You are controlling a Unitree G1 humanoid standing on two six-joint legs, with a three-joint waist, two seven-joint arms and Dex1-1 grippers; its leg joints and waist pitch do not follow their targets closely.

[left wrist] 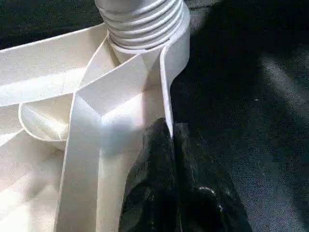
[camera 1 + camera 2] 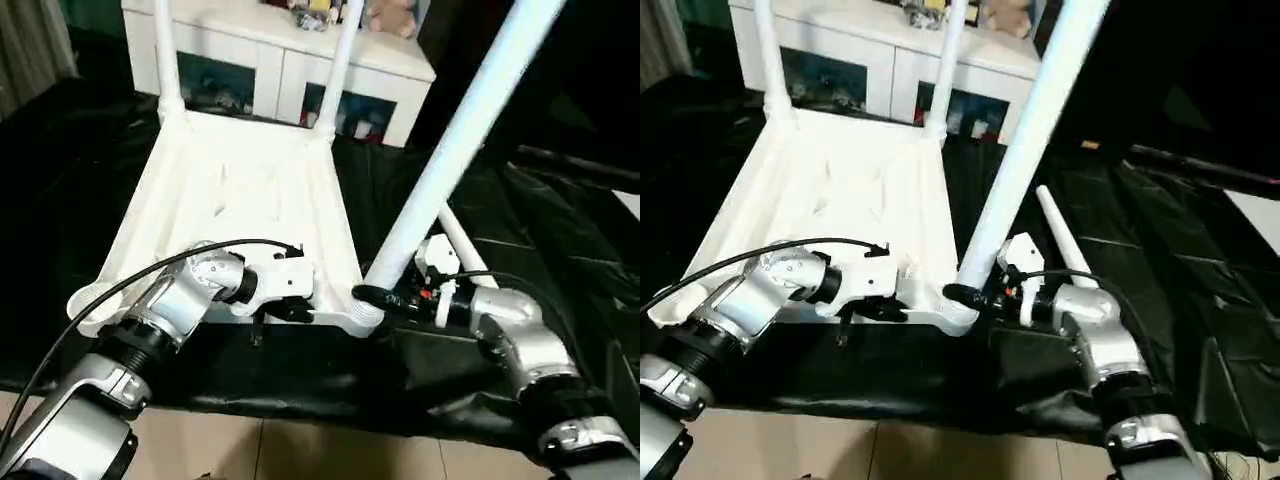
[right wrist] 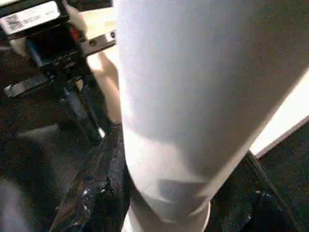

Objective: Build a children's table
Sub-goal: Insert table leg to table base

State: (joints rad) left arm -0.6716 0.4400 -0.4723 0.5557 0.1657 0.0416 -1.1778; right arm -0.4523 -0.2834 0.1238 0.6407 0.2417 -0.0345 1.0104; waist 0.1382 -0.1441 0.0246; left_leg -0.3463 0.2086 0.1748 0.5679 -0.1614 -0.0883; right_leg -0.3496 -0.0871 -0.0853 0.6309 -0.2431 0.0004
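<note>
Left eye view: the white tabletop (image 2: pixel 250 200) lies underside up on a black sheet (image 2: pixel 560 250) over the floor, two legs (image 2: pixel 165 60) standing in its far corner sockets; the left end effector (image 2: pixel 290 312) is pinched closed on the tabletop's near rim; the right end effector (image 2: pixel 372 296) grips a third leg (image 2: pixel 450 150) at its base, tilted in the near right corner socket (image 2: pixel 362 318); a fourth leg (image 2: pixel 1065 235) lies on the sheet beside it.

So there's a big black sheet (image 2: pixel 560 250) spread over the floor, kinda wrinkly. At the back sits a white cabinet (image 2: pixel 290 60) with glass doors, a few small toys (image 2: pixel 330 12) on top. Beige floor tiles (image 2: pixel 300 450) peek out along the near edge.
</note>
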